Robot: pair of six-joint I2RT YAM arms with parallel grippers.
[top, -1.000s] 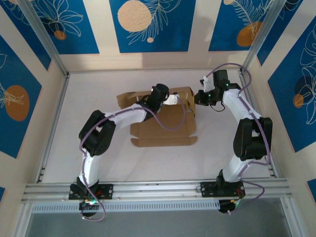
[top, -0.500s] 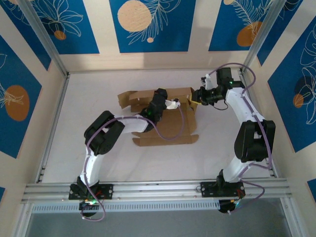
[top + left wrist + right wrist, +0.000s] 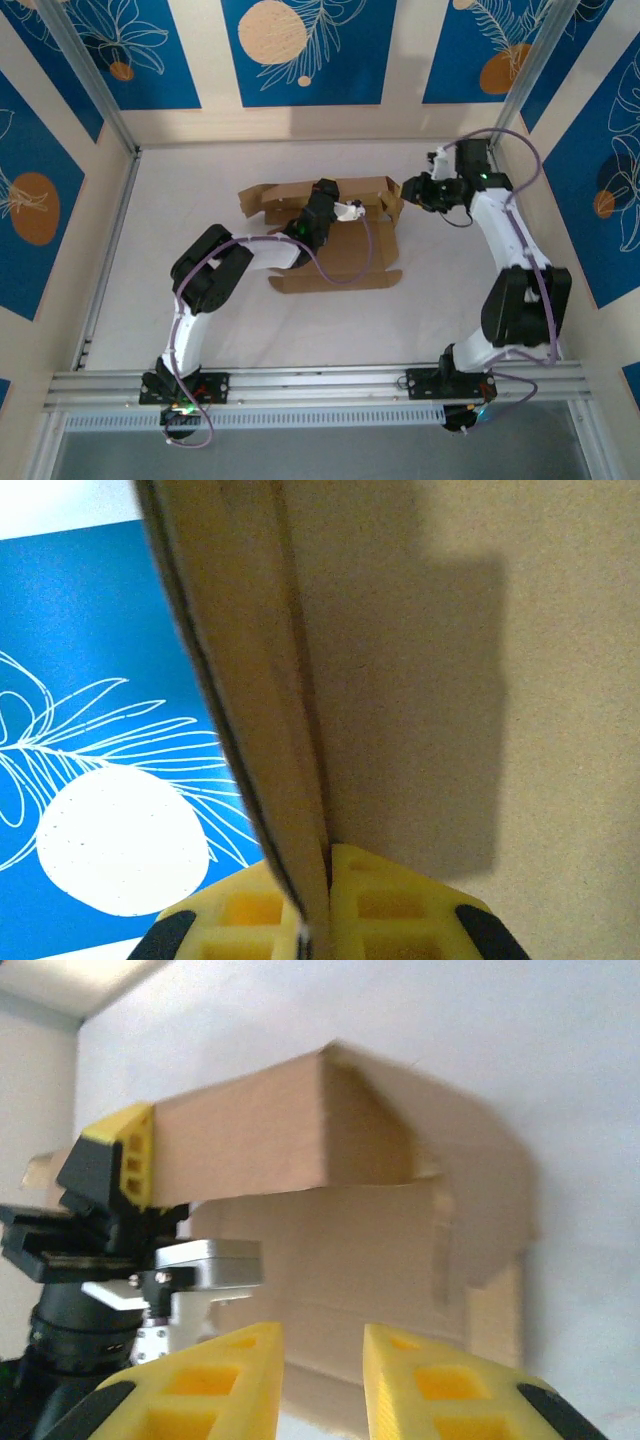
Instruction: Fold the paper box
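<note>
Right gripper has backed off the right end of the paper box, jaws apart and empty. Left gripper stays pinched on the raised back wall, mid-table. End flap looks half up, hard to say from here. Next move: push it inward.

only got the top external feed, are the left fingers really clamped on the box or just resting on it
Observer: Clamped. The left wrist view shows the left fingers pinched shut on a raised edge of the paper box.
Operator: right fingers holding anything
Observer: No. In the right wrist view the right fingers stand open with nothing between them.
Operator: what's ahead of them
Observer: That view shows the pinched wall meeting an end panel at a folded corner.
</note>
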